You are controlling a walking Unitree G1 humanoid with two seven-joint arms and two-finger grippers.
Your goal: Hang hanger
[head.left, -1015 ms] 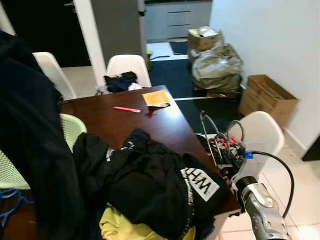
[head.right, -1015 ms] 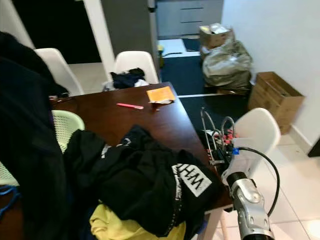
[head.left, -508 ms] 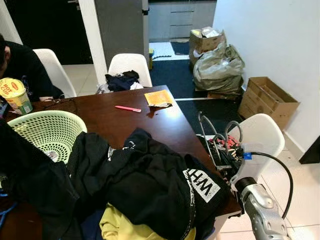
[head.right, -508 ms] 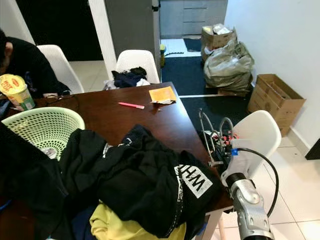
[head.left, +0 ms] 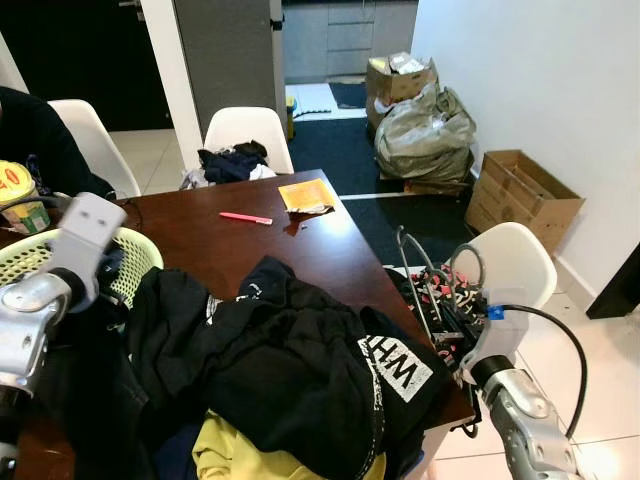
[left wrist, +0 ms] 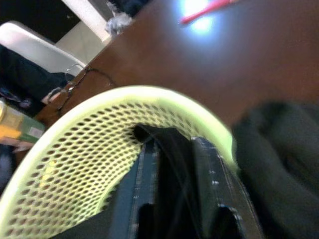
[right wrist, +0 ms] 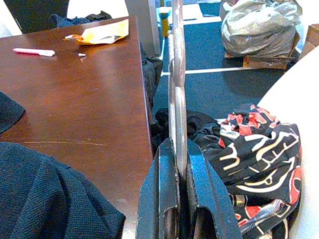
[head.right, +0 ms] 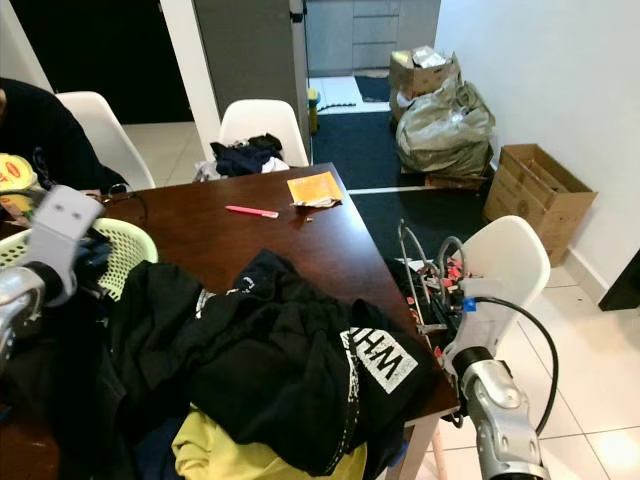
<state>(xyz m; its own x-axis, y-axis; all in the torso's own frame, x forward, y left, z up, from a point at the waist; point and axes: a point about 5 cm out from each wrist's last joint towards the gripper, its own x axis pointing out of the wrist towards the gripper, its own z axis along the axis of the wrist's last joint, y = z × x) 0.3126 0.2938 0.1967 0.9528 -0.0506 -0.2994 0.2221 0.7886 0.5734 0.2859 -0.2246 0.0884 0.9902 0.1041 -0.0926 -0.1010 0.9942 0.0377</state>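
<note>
My right gripper (right wrist: 178,149) is shut on a grey wire hanger (right wrist: 177,89), which stands upright off the table's right edge (head.left: 410,250). The right arm (head.left: 500,345) reaches in from the lower right, beside a white chair (head.left: 520,265). My left gripper (left wrist: 172,144) hangs over a pale green basket (left wrist: 99,129) with a black garment (left wrist: 172,169) pinched between its fingers. The left arm (head.left: 65,265) shows at the table's left side. A pile of black and yellow clothes (head.left: 300,370) covers the near end of the brown table (head.left: 220,245).
A person in black (head.left: 35,135) sits at the far left by a noodle cup (head.left: 15,195). A pink pen (head.left: 245,218) and an orange envelope (head.left: 308,195) lie mid-table. Red-black clothing (right wrist: 254,149) lies on the right chair. A cardboard box (head.left: 520,195) and bags (head.left: 425,130) stand by the wall.
The big dark garment that filled the left side has come down towards the basket, and my left arm now shows there. The right gripper with the hanger has stayed put.
</note>
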